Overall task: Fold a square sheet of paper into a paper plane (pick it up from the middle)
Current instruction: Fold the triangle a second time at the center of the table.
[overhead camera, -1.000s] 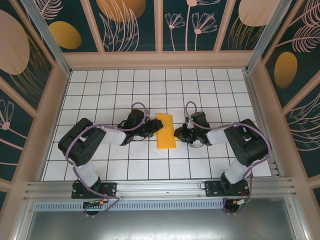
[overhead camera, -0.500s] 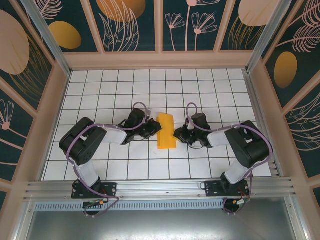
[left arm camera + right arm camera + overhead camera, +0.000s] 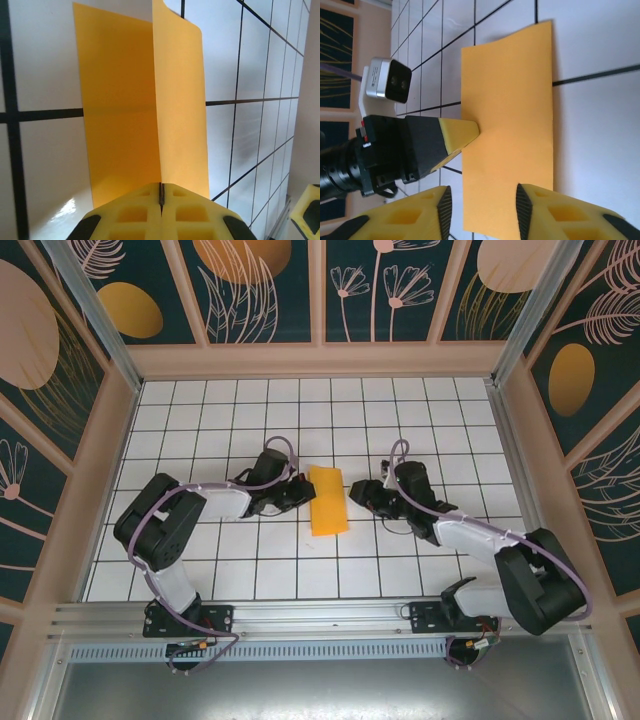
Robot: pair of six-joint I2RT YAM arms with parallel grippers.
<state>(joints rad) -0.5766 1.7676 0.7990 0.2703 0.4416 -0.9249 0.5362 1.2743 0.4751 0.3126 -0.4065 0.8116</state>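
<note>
While left fingers (image 3: 131,216) pinch the orange sheet of paper (image 3: 120,125) (a flap raised upright), right fingers (image 3: 555,216) parted beside it

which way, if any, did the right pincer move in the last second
yes: the right pincer edged slightly toward the back wall, and its jaws opened.

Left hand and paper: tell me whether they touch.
Touching. The left wrist view shows the left hand shut on the raised flap of the paper, whose edge runs straight into the seam between the two yellow fingers.
</note>
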